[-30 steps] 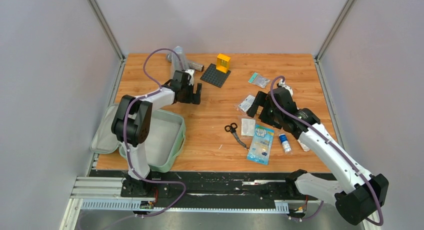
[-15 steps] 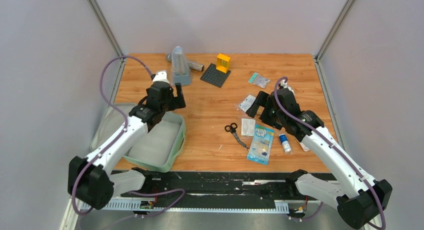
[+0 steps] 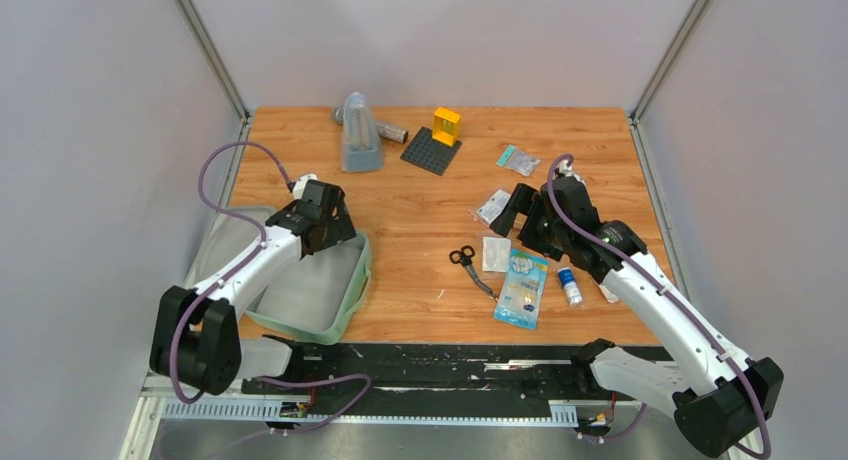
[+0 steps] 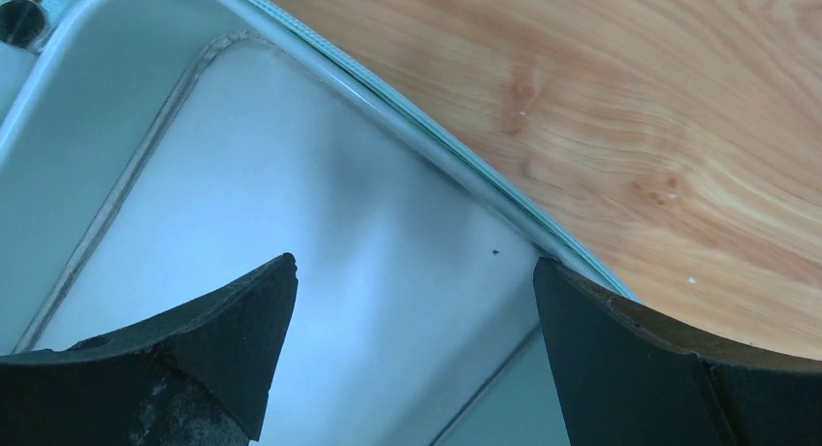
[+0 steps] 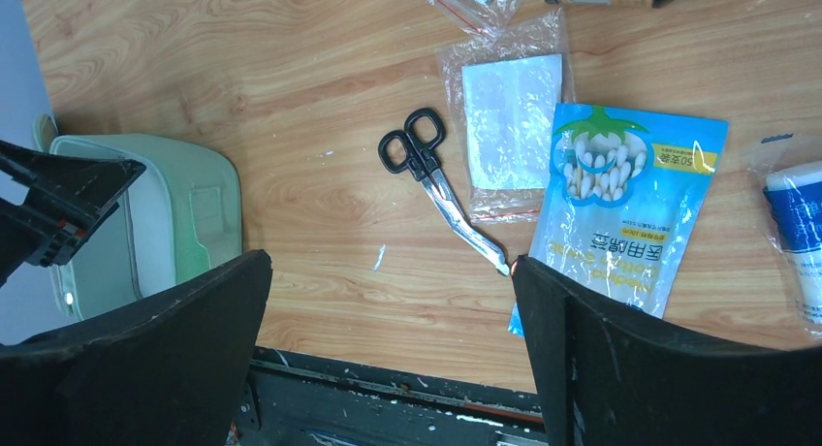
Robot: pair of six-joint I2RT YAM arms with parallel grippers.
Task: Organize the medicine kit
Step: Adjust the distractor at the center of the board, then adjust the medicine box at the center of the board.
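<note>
The medicine kit's mint-green tray [image 3: 340, 302] sits at the table's near left, with its lid [image 3: 203, 272] lying beside it on the left. My left gripper [image 3: 338, 234] hovers open and empty over the tray's far corner. The left wrist view shows the bare tray floor [image 4: 291, 204] between my fingers [image 4: 415, 271]. My right gripper [image 3: 508, 212] is open and empty above a small packet [image 3: 490, 204]. Black scissors [image 5: 426, 165], a gauze packet [image 5: 512, 111], a blue cotton-swab bag [image 5: 620, 213] and a small blue-and-white bottle [image 5: 800, 238] lie in front of it.
At the back stand a translucent bluish pouch [image 3: 358, 140], a grey cylinder [image 3: 393, 134] and a dark studded baseplate [image 3: 430, 152] with a yellow block [image 3: 446, 125]. A green packet [image 3: 518, 160] lies at the back right. Grey walls close three sides.
My left arm has drawn back from the pouch at the rear to the tray's far corner, leaving the pouch upright. The right arm has barely moved.
</note>
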